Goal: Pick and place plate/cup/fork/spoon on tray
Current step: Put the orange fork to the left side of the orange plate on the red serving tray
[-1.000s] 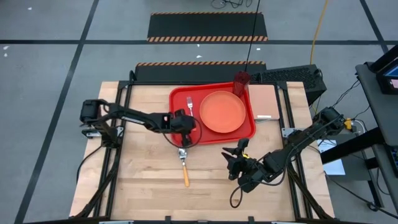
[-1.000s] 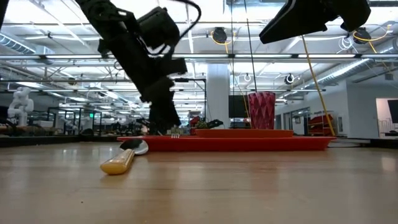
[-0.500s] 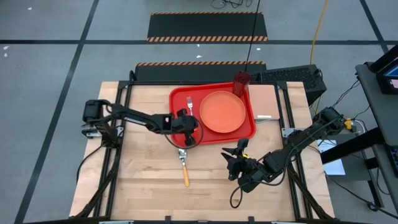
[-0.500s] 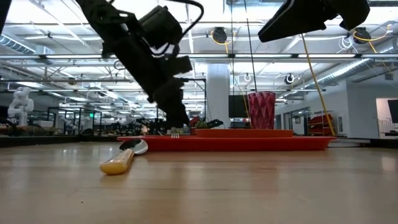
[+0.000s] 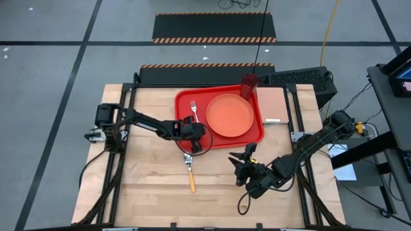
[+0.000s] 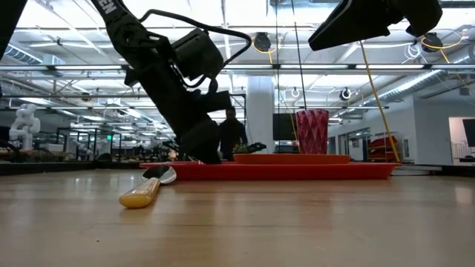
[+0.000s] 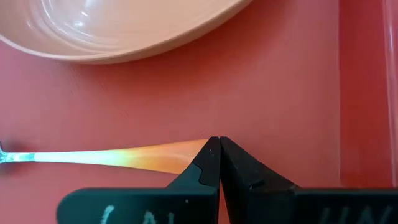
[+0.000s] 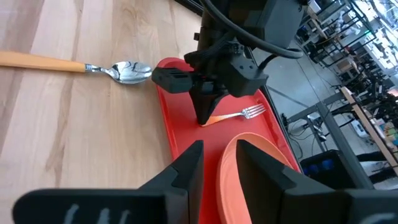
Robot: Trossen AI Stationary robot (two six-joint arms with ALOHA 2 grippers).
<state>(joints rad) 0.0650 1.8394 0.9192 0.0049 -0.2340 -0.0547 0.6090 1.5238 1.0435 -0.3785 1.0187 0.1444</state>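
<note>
**woodbench_42:** Wooden table (image 5: 148, 186) fills the lower half of the high view, grey floor with black lines all round it. Nearest the bottom edge sits the right gripper (image 5: 243, 165), lower right of centre, raised off the wood, fingers a little apart with nothing between them. Just left of it the spoon (image 5: 190, 172) lies flat on bare wood, long axis running up-down in the frame, silver bowl toward the tray, orange-yellow handle toward the bottom edge.

**trayspotter:** And the left one?

**woodbench_42:** Left gripper (image 5: 200, 130) is over the tray's (image 5: 183, 97) lower left corner, fingers pinched fully together right at the orange end of the fork's (image 5: 194, 113) handle. Can't tell if it's actually pinching that tip or just touching it. Fork lies flat on the tray floor along its left side, long axis up-down in the high view, tines pointing to the top of the frame.

**trayspotter:** Rest of the set?

**woodbench_42:** Plate (image 5: 229, 115) sits flat mid-tray, just right of the fork. Cup (image 5: 249, 85) stands upright at the tray's upper right corner. Tan-pink pad (image 5: 272, 104) lies just beside the tray's right edge.
</note>
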